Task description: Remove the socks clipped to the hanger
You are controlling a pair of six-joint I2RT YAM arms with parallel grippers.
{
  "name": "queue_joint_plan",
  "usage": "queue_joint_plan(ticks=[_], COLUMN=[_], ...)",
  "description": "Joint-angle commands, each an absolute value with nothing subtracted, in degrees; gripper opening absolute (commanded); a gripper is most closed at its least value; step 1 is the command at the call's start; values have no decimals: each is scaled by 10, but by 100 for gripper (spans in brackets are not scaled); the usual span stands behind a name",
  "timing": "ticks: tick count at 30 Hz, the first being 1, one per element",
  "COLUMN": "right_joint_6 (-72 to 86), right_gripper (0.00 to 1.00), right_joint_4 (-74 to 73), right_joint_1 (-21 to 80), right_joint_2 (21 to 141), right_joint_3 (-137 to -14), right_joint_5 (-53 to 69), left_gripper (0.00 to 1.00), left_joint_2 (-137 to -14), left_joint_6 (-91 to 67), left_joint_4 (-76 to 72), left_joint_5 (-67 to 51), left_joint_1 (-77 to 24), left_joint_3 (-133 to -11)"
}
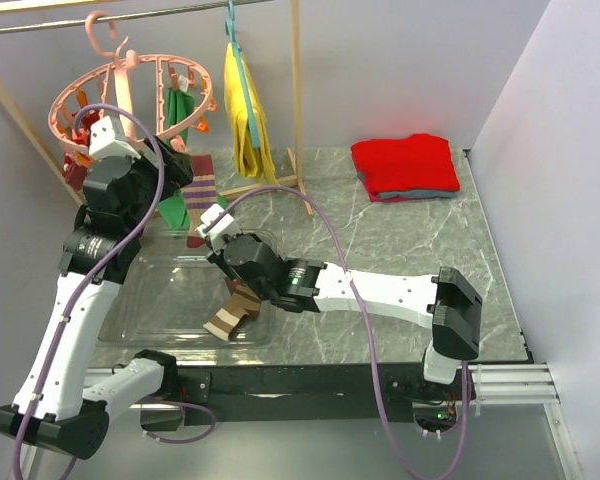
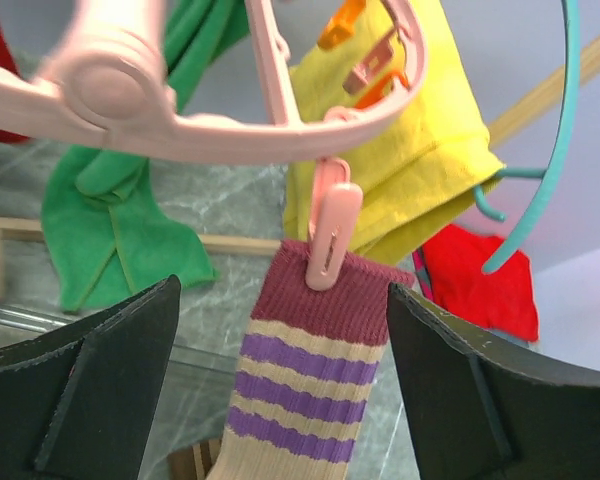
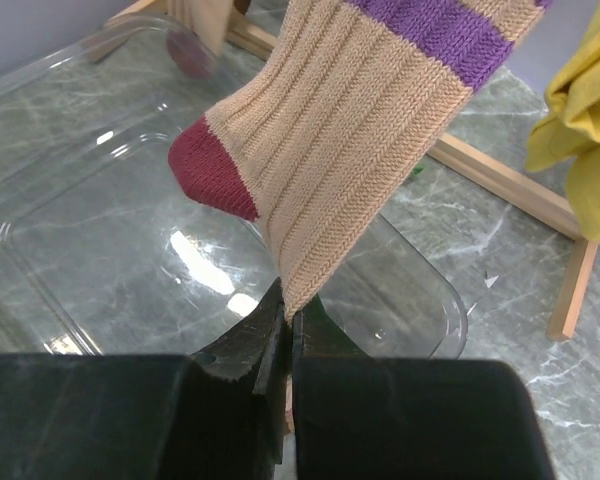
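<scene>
The pink ring hanger (image 1: 130, 95) hangs from the rail at the far left. A pink clip (image 2: 330, 235) holds a beige sock with a maroon cuff and purple stripes (image 2: 310, 370); the sock also shows in the top view (image 1: 200, 192). My left gripper (image 2: 280, 292) is open, one finger on each side of the sock's cuff just below the clip. My right gripper (image 3: 288, 315) is shut on the sock's lower edge near its maroon heel (image 3: 212, 168). A red sock (image 1: 75, 165) hangs at the ring's left. A brown-striped sock (image 1: 235, 310) lies in the clear tray (image 1: 140, 300).
A green cloth (image 2: 110, 220), a yellow garment (image 1: 245, 115) and a teal clothes hanger (image 2: 550, 170) hang close beside the ring. The wooden rack's base (image 3: 510, 185) stands behind the tray. A folded red cloth (image 1: 405, 165) lies at the far right.
</scene>
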State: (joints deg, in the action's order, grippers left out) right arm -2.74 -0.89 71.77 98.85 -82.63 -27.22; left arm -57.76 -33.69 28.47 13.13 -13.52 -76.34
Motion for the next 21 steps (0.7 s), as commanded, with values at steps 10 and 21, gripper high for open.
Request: queue_joint_plan(ticks=[10, 21], right_joint_6=[-84, -97], right_gripper=[0, 0], right_joint_4=[37, 52], right_joint_1=[744, 754], right_joint_2=[1017, 1005], right_joint_3=[-865, -860], right_joint_5=[-388, -376], left_gripper=[86, 92], left_joint_2=[-608, -626], left_joint_6=[-359, -343], left_joint_4=[258, 236], left_joint_5=[171, 121], left_joint_1=[-134, -134], left_joint_3=[-822, -800])
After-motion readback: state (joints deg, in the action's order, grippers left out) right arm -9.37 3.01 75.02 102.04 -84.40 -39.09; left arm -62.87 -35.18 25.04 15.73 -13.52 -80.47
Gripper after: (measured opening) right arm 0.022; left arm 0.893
